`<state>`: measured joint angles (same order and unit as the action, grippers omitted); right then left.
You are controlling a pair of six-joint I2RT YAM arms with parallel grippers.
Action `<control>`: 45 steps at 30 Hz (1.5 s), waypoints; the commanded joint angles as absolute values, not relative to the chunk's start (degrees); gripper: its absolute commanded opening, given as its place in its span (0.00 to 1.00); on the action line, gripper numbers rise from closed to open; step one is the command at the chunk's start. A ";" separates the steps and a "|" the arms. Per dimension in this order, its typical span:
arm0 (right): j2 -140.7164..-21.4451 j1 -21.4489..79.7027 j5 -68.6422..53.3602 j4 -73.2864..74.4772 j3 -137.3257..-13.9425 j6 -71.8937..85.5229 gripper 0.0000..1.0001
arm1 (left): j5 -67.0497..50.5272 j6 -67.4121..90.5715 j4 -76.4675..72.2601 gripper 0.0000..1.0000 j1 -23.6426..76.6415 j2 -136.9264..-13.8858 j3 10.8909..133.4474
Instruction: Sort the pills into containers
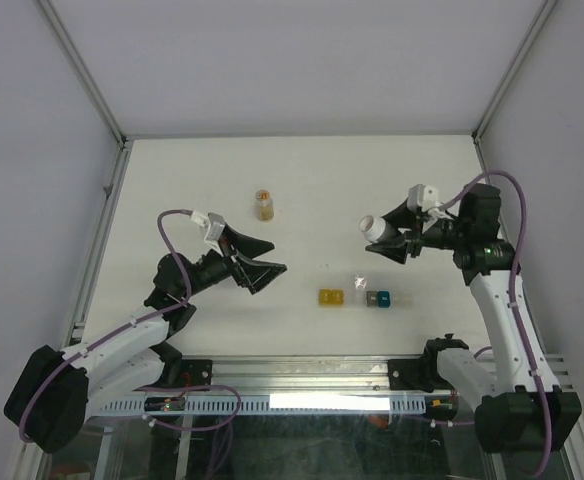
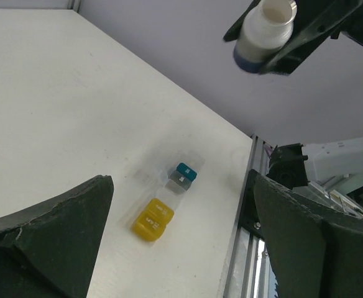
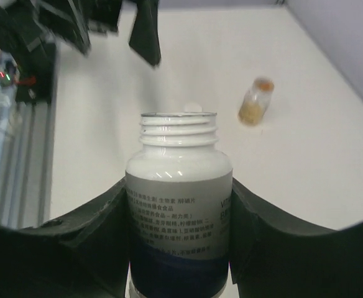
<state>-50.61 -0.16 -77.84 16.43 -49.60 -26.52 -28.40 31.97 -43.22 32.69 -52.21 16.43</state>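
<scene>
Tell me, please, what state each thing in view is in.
white pill bottle: uncapped, held aloft, tilted.
right gripper: shut on the white pill bottle.
left gripper: open, empty.
amber bottle: standing upright, orange cap on.
yellow container: first in the row, free of both grippers; lid state unclear.
clear container: middle of the row; lid state unclear.
teal container: other end; lid state unclear.
</scene>
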 commanded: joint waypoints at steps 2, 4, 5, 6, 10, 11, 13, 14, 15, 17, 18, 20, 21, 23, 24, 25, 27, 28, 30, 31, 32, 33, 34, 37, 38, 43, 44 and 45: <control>-54.08 2.81 -63.02 58.89 -49.72 -73.59 0.00 | -27.51 30.49 -53.35 0.99 33.13 -52.50 12.34; -52.53 4.62 -58.48 56.46 -46.60 -73.39 0.00 | -27.31 30.50 -56.30 0.99 33.19 -53.08 10.36; -52.13 5.83 -56.69 55.60 -45.33 -73.05 0.00 | -27.11 30.50 -57.34 0.99 33.22 -53.49 9.49; -51.98 6.95 -54.87 54.81 -44.13 -72.65 0.00 | -26.97 30.32 -58.20 0.99 33.22 -53.95 8.82; -52.42 9.94 -48.66 52.88 -39.75 -72.06 0.00 | -26.40 29.36 -58.71 0.99 33.22 -55.55 7.71; -52.79 10.05 -47.43 52.97 -39.12 -72.31 0.00 | -26.25 29.09 -58.41 0.99 33.20 -55.81 7.61; -53.42 10.25 -45.39 53.32 -37.99 -73.25 0.00 | -26.19 28.48 -58.31 0.99 33.22 -56.25 7.48; -53.66 10.35 -44.37 53.03 -37.44 -73.36 0.00 | -26.07 28.29 -58.40 0.99 33.22 -56.56 7.47; -54.00 10.51 -43.20 52.62 -36.96 -73.39 0.00 | -25.98 28.16 -58.64 0.99 33.18 -56.86 7.39; -54.95 10.90 -41.42 51.65 -36.24 -72.95 0.00 | -25.97 27.97 -59.55 0.99 33.21 -57.64 7.30; -55.27 11.17 -40.80 51.21 -35.95 -72.61 0.00 | -26.01 27.91 -59.85 0.99 33.22 -57.99 7.22; -55.90 12.05 -39.34 50.66 -35.69 -72.00 0.00 | -26.07 27.80 -60.13 0.99 33.21 -58.43 7.17; -56.12 12.53 -38.50 50.40 -35.69 -71.49 0.00 | -26.10 27.71 -60.05 0.99 33.20 -58.43 7.08; -56.40 13.42 -36.43 50.08 -35.68 -70.97 0.00 | -26.06 27.54 -59.75 0.99 33.22 -58.22 6.83; -56.61 13.76 -35.38 49.91 -35.65 -70.78 0.00 | -25.98 27.45 -59.50 0.99 33.19 -57.94 6.67; -56.87 14.12 -34.46 49.73 -35.60 -70.68 0.00 | -25.86 27.30 -59.24 0.99 33.22 -57.66 6.54; -57.58 14.60 -33.38 49.55 -35.60 -70.39 0.00 | -25.58 26.93 -58.76 0.99 33.22 -57.04 6.34; -57.95 14.90 -33.02 49.43 -35.61 -70.14 0.00 | -25.46 26.83 -58.44 0.99 33.18 -56.74 6.26; -58.62 15.62 -32.26 49.12 -35.60 -69.58 0.00 | -25.34 26.50 -57.80 0.99 33.22 -56.16 6.24; -58.97 16.04 -31.81 48.62 -35.60 -69.09 0.00 | -25.32 26.39 -57.62 0.99 33.18 -55.96 6.24; -59.28 16.45 -31.24 48.33 -35.68 -68.68 0.00 | -25.31 26.25 -57.32 0.99 33.21 -55.81 6.24; -59.58 16.90 -30.80 48.14 -35.87 -68.26 0.00 | -25.27 26.15 -57.10 0.99 33.22 -55.67 6.26; -59.92 17.33 -30.39 47.96 -36.06 -67.88 0.00 | -25.31 26.11 -56.91 0.99 33.22 -55.59 6.29; -60.86 18.37 -28.91 47.65 -36.45 -67.09 0.00 | -25.47 26.02 -56.77 0.99 33.22 -55.42 6.24; -61.13 18.63 -28.26 47.53 -36.55 -66.92 0.00 | -25.56 25.97 -56.74 0.99 33.18 -55.38 6.24; -62.11 20.29 -25.67 47.55 -37.00 -66.09 0.00 | -25.58 25.80 -56.41 0.99 33.22 -54.70 5.94; -62.28 20.67 -25.18 47.55 -37.15 -65.87 0.00 | -25.58 25.76 -56.38 0.99 33.22 -54.64 5.97; -62.43 20.93 -24.61 47.61 -37.40 -65.65 0.00 | -25.58 25.75 -56.30 0.99 33.18 -54.59 5.99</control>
<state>-62.13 19.57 -27.35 49.10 -35.33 -67.13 -25.80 27.33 -54.54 32.69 -55.83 6.59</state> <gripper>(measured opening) 0.544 0.990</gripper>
